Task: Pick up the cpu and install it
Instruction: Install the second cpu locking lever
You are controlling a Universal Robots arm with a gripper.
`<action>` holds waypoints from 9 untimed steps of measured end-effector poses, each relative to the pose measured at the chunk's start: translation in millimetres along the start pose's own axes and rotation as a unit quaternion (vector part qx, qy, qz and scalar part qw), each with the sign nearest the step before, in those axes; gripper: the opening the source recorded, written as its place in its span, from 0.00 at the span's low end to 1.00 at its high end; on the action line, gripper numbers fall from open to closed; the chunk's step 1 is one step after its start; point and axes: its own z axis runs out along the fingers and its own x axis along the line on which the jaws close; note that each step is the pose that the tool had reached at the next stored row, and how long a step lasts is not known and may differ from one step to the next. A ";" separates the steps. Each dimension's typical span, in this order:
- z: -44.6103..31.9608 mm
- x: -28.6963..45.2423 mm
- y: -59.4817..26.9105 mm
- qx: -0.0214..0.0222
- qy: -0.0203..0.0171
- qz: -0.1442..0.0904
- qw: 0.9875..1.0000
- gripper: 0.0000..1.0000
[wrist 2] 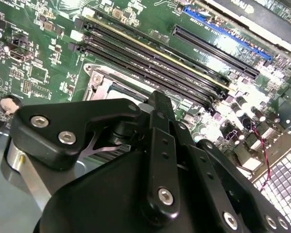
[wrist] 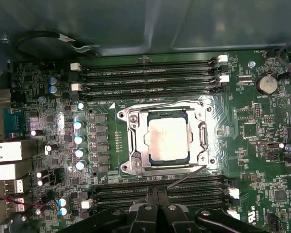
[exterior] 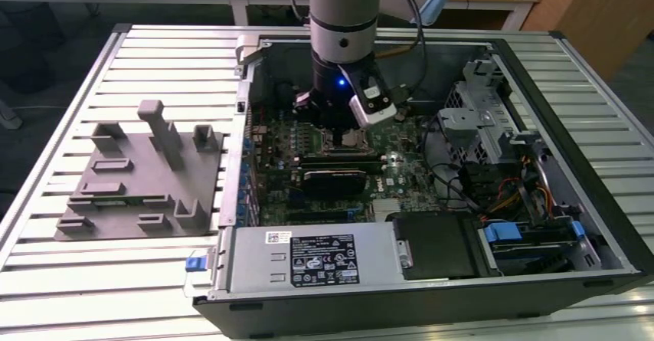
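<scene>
Sitting seated in socket (wrist: 166, 141): cpu (wrist: 168, 139); gripper (wrist: 157, 213) hovering just beside (fingers shut).

The exterior view stands high and looks down at a slant on the open computer case (exterior: 430, 165), with the arm (exterior: 342, 19) entering from twelve o'clock and the grey fixture tray (exterior: 133, 180) at about nine o'clock; it is the far camera; the first wrist view looks almost straight down on the motherboard (wrist: 262, 141) from close, the CPU socket (wrist: 167, 141) at its centre; the second wrist view is nearer still, looking obliquely across the gripper's black linkage (wrist 2: 160, 160); both wrist views share the memory slots (wrist 2: 155, 63) beside the socket.
</scene>
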 end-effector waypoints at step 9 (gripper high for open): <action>6.7 8.3 -2.5 -0.001 0.000 0.000 1.000 0.11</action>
